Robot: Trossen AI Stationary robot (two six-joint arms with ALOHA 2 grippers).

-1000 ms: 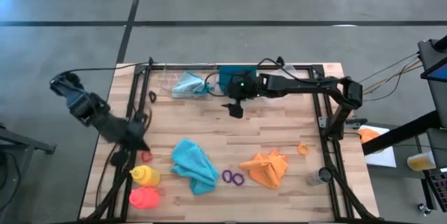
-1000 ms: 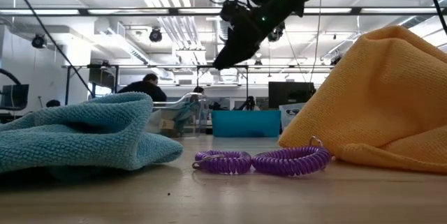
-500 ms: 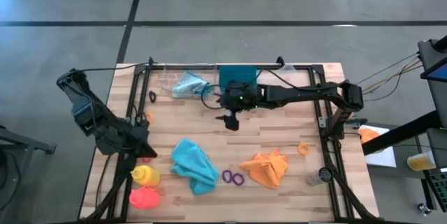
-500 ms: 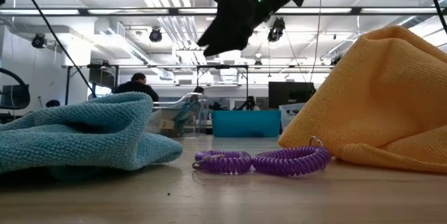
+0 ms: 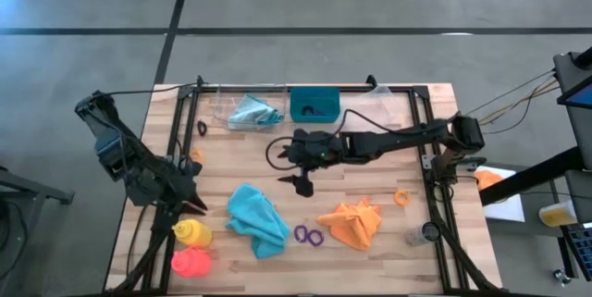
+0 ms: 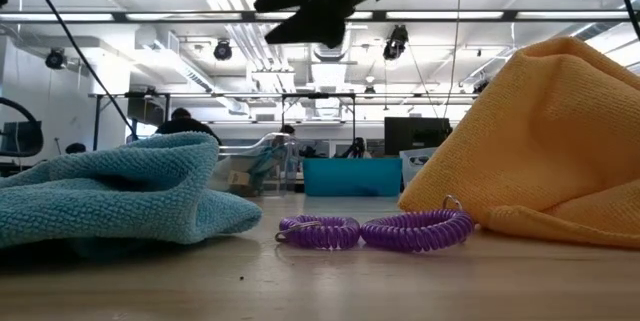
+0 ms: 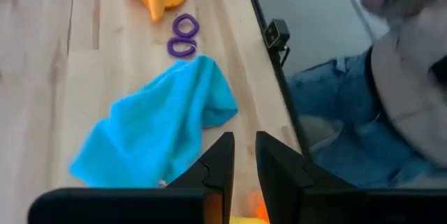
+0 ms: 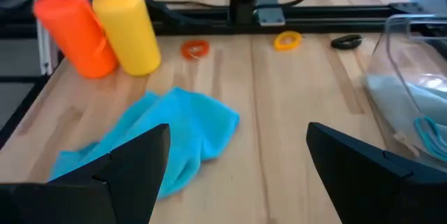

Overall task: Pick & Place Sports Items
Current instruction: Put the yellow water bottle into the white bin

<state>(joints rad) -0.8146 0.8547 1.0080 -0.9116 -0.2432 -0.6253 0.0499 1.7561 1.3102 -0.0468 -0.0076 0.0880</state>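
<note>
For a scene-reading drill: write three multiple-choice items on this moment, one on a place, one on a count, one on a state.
1. The purple rings lie between:
A. teal cloth and orange cloth
B. the two bottles
C. bin and tray

2. Bottles standing on the table:
A. one
B. two
C. four

3. The right gripper is:
A. shut on a cloth
B. open, holding nothing
C. shut on a ring

Key: 1 A, the teal cloth and orange cloth flank them. 2 B, the yellow bottle and pink-red bottle. 3 B, its fingers stand wide apart over bare wood.
</note>
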